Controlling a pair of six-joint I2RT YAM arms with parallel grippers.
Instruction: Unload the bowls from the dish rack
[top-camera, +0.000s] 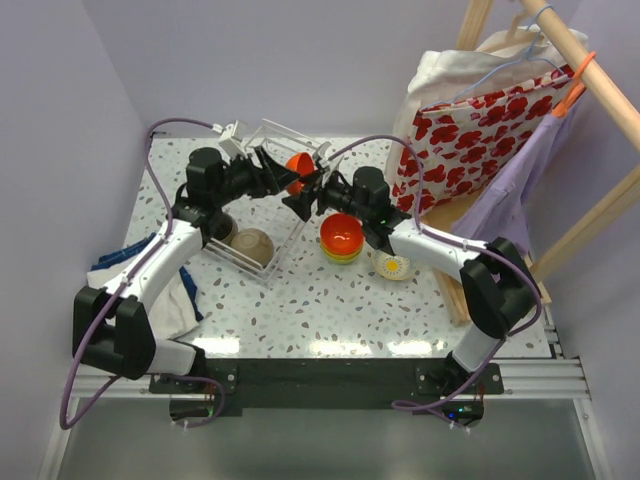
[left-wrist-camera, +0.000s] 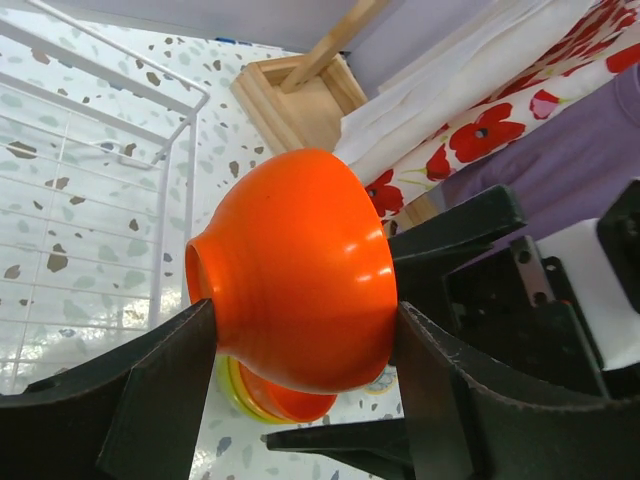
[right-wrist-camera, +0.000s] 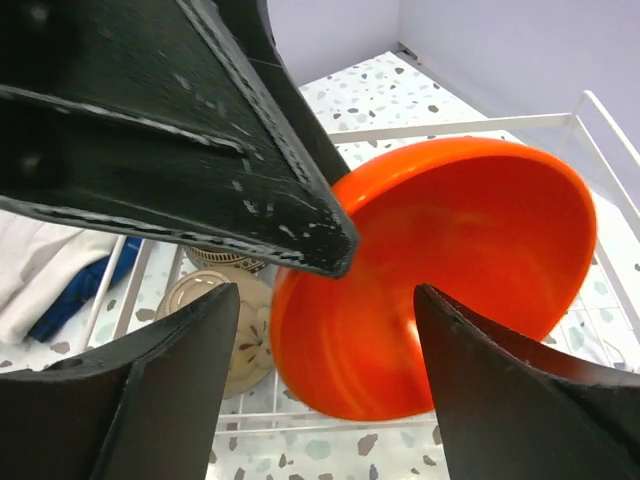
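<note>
A: Starting at the left of the top view, what crowds the edge?

B: A cloth (top-camera: 172, 300) is bunched at the table's (top-camera: 330, 310) lower-left edge, partly under the left arm. There is little bare surface on that side.

A: And the rack?

B: The rack (right-wrist-camera: 450, 124) stands upper left of centre. A tan bowl (top-camera: 252, 245) sits at its near end, with a darker bowl (top-camera: 224, 230) just beside it. The rest of the rack looks open.

A: Left gripper?

B: The left gripper (left-wrist-camera: 302, 312) is clamped on the orange bowl (left-wrist-camera: 300, 260), a finger (left-wrist-camera: 170, 390) pressed to each side. The bowl is tipped on its side above the rack's right rim.

A: Right gripper?

B: The right gripper (right-wrist-camera: 325, 295) faces the bowl's inside, with its jaws spread around the lower rim. On the left a gap shows between finger and bowl, so it has no grip. On the other side I cannot tell whether the finger touches. The two grippers are very close, and a left finger crosses the top of the right wrist view.

A: Further right?

B: A stack (top-camera: 342, 237) of bowls, orange-red on top, stands just right of the rack. A cream bowl (top-camera: 395, 266) is near it, by the right forearm. Bare table runs along the bottom, in front of all this.

A: The right edge?

B: It is hemmed in. The clothes rack (top-camera: 600, 90) and a floral bag (top-camera: 470, 130) hang over the upper-right corner.
</note>
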